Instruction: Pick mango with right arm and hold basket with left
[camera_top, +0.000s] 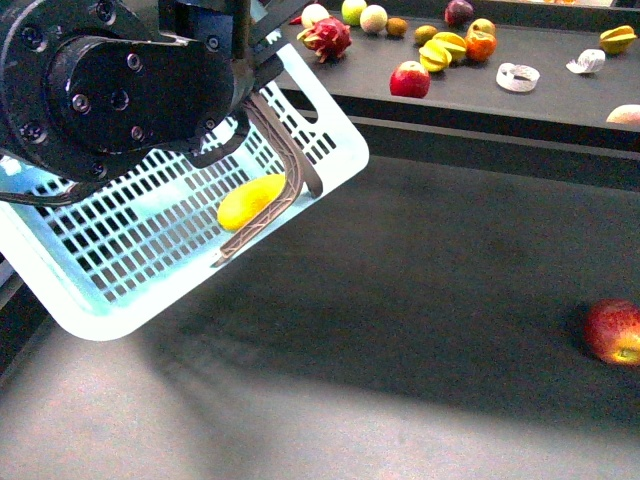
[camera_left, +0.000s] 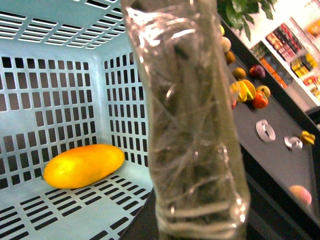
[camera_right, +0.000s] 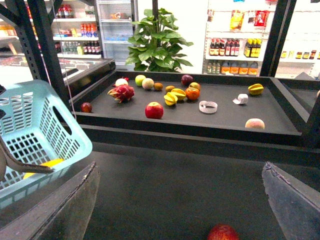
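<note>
The pale turquoise basket (camera_top: 110, 318) hangs tilted above the dark table at the left. The yellow mango (camera_top: 250, 200) lies inside it against the lower wall, beside a brown handle (camera_top: 290, 175). My left gripper (camera_top: 243, 108) is shut on the basket's handle. In the left wrist view the brown handle (camera_left: 195, 150) stands close in front of the basket wall (camera_left: 65, 100), with the mango (camera_left: 82, 165) on the floor. My right gripper (camera_right: 180, 210) is open and empty over the table, apart from the basket (camera_right: 45, 130). It is out of the front view.
A red apple (camera_top: 613, 330) lies on the table at the right, just below my right gripper in the right wrist view (camera_right: 223, 232). The raised shelf (camera_top: 560, 100) behind holds an apple (camera_top: 410, 80), starfruit (camera_top: 440, 50), a dragon fruit (camera_top: 328, 38) and several other fruits.
</note>
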